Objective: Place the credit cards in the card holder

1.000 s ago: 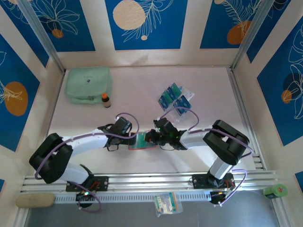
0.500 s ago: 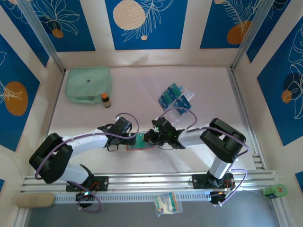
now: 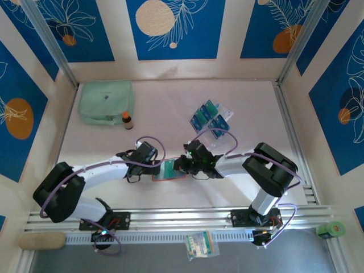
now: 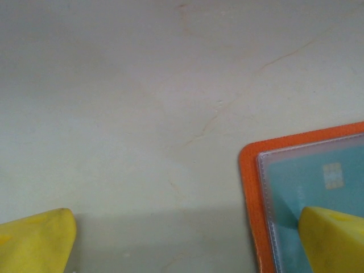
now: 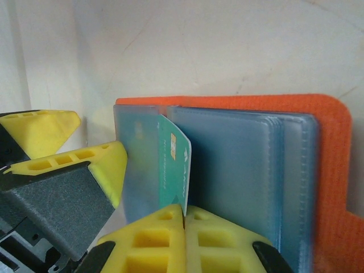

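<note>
Card insertion in hand; teal credit card (image 5: 173, 165) pinched by closed right claw (image 5: 185, 215) at card holder (image 5: 327, 136) pocket; left claw (image 4: 182, 244) spread open, one finger on holder; straight deeper push judged needed.

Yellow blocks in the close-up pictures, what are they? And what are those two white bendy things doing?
The white bendy things are two robot arms, the left arm and the right arm, seen by a camera above them. The yellow blocks are their jaws, filmed by a little camera on each wrist. On the table lie an open orange card holder, a heap of spare cards, a green pouch and a small bottle. The right jaws pinch a teal card, which stands on edge at a clear pocket of the holder. The left jaws are open, with one finger resting on the holder.
</note>
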